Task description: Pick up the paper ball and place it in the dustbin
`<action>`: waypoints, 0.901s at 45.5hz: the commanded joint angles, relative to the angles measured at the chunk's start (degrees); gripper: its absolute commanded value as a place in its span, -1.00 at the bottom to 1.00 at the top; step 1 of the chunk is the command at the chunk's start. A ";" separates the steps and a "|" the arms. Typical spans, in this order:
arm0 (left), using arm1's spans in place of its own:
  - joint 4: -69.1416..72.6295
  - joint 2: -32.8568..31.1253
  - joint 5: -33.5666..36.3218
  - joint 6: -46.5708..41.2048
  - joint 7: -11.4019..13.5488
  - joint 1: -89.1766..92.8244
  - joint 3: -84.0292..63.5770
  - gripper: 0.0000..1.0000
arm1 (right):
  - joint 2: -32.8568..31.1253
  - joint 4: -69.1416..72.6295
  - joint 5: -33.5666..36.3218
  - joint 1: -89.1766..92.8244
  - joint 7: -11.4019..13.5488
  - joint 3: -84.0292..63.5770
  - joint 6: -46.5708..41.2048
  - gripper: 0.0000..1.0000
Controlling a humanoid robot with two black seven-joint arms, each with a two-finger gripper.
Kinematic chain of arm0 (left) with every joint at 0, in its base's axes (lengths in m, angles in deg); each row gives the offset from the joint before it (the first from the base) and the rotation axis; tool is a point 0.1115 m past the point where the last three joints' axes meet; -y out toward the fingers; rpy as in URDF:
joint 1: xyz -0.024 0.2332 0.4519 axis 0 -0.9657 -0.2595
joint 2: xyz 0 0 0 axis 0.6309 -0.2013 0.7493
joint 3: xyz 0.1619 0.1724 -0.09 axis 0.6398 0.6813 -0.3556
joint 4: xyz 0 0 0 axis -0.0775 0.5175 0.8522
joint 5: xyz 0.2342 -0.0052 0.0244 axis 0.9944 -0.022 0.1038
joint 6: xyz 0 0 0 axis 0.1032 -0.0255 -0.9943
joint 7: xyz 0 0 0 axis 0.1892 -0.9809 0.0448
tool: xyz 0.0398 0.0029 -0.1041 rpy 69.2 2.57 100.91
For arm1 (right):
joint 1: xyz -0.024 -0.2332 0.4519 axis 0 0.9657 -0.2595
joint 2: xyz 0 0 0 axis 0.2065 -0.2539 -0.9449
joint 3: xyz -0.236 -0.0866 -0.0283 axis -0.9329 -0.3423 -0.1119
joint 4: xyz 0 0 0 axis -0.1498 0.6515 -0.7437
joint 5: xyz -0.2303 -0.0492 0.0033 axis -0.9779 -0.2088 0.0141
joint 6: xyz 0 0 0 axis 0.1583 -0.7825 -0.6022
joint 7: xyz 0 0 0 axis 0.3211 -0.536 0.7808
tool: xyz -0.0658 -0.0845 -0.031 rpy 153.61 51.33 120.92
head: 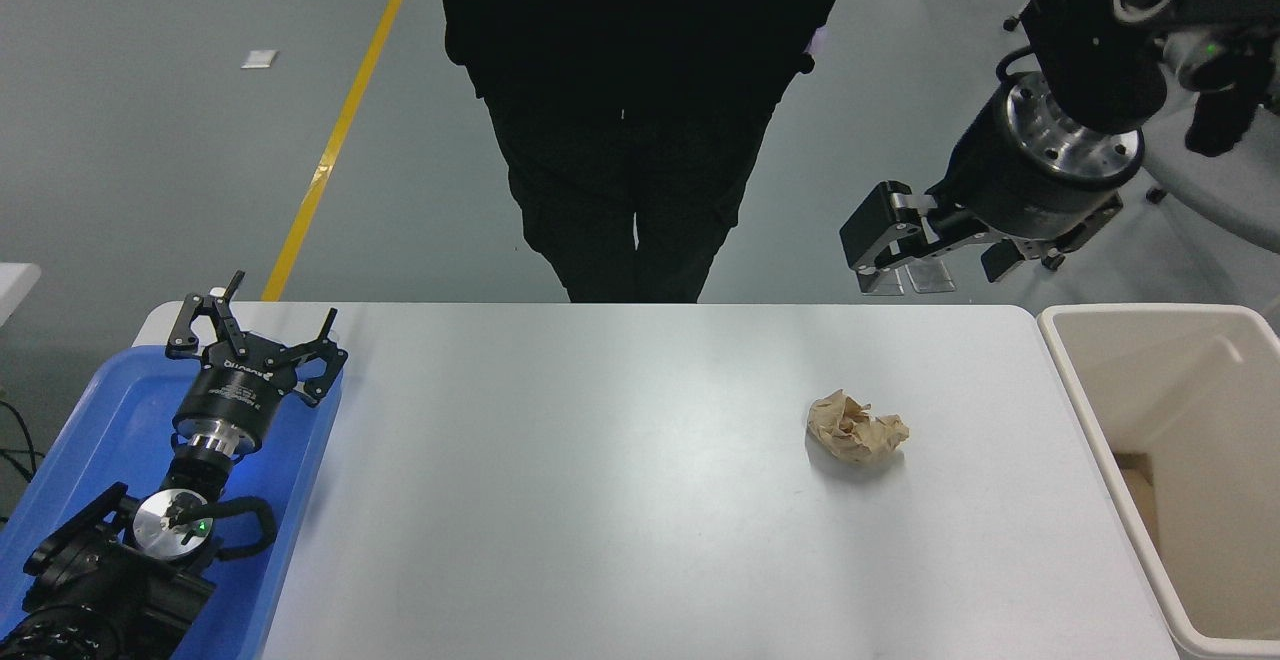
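Note:
The tan-brown paper ball (857,427) lies on the white table (600,500), right of the middle, with nothing touching it. The cream-beige dustbin (1068,360) stands off the table's right edge, open at the top. My right gripper (930,262) hangs high above the table's far right corner, well above and behind the ball. Its fingers are spread and it holds nothing. My left gripper (255,325) is parked open over the blue tray at the lower left.
A flat blue tray (110,410) lies at the table's left end under the left arm. A person in black (640,110) stands at the far side, at the middle. Chairs stand on the floor at the upper right.

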 commanded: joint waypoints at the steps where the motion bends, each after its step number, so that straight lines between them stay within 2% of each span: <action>1: 0.00 0.00 -0.01 0.00 0.00 -0.01 0.00 0.99 | -0.03 -0.26 -0.62 2.19 -0.01 0.23 1.56 0.97; 6: 0.00 0.00 -0.01 0.00 0.00 -0.01 0.00 0.99 | 0.15 -0.62 -0.62 5.44 -0.01 0.23 5.69 0.95; 17: 0.00 0.00 0.08 0.00 0.00 -0.01 0.00 0.99 | 3.57 -1.76 -0.89 18.80 0.08 0.23 20.72 0.95; 25: 0.00 0.00 0.08 0.00 0.00 -0.01 0.00 0.99 | 6.04 -5.00 -4.57 28.81 0.08 1.63 28.19 0.94; 41: 0.00 0.00 0.08 0.00 0.00 0.08 0.00 0.99 | 12.80 -16.69 -6.69 45.34 0.17 3.65 36.98 0.93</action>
